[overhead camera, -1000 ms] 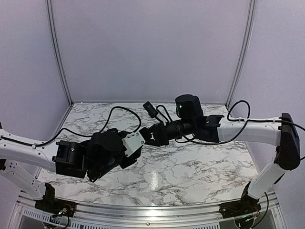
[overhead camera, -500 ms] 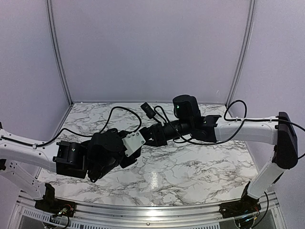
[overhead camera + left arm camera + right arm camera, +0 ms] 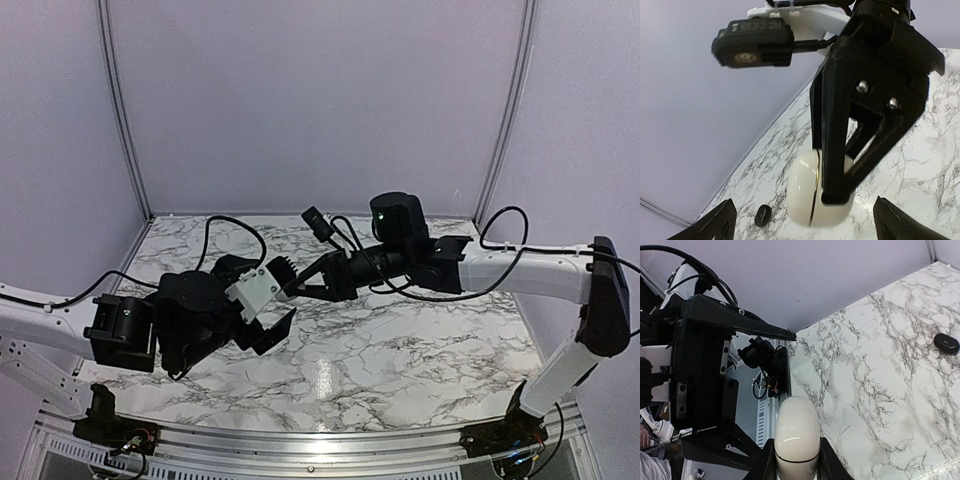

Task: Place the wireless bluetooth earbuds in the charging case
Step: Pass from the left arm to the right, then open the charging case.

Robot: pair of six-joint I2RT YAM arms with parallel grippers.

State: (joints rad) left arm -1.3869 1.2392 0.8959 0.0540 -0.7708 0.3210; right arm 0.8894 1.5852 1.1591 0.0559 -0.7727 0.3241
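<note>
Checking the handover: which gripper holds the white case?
The right gripper, shut on the charging case; the left gripper stands wide open, clear of it.

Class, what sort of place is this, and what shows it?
Probably a robot lab booth: plain pale purple wall panels enclose a marble-patterned tabletop, with a black-and-white left robot arm and right robot arm bolted at its metal front rail.

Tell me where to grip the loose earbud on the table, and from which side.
Probably across the narrow width of the earbud, coming straight down: it lies flat on the table, a low oval with bare marble around it. The open left gripper is free; the right gripper holds the case.
</note>
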